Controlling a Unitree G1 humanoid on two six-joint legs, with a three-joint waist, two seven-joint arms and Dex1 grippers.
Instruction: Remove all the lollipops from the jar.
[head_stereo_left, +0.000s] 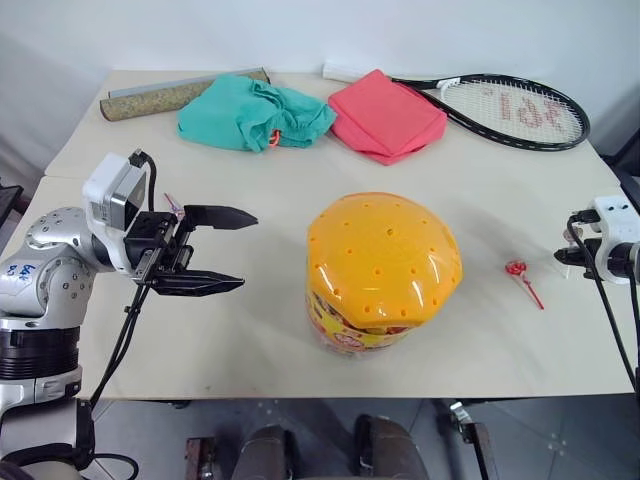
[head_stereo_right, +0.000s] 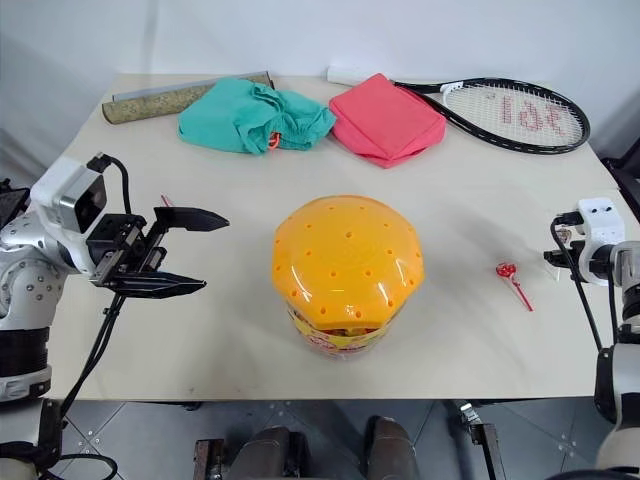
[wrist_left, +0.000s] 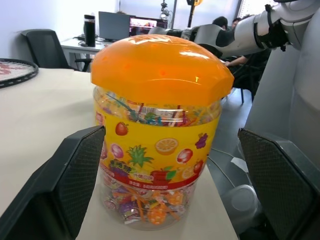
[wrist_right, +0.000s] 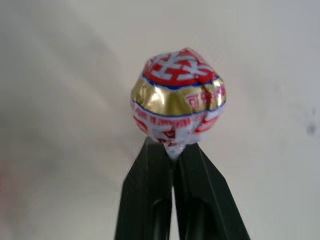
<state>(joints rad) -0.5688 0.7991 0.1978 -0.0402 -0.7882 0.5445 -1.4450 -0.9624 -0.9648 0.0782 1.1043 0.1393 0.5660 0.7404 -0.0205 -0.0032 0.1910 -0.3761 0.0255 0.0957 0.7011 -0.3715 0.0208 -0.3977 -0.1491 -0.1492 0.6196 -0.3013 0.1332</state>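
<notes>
Right wrist view: right fingers (wrist_right: 175, 150) clamped on upright red lollipop (wrist_right: 177, 97), head beyond fingertips; left fingers (head_stereo_left: 215, 250) apart.

Loose red lollipop on table (head_stereo_left: 250, 330) beside jar (head_stereo_left: 380, 270); racket (head_stereo_left: 510, 110), cloths (head_stereo_left: 300, 115) far back.

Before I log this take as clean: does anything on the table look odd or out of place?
Nothing is spilled or damaged. The jar stands upright with its orange lid on, yet one red lollipop already lies loose on the table beside it.
</notes>
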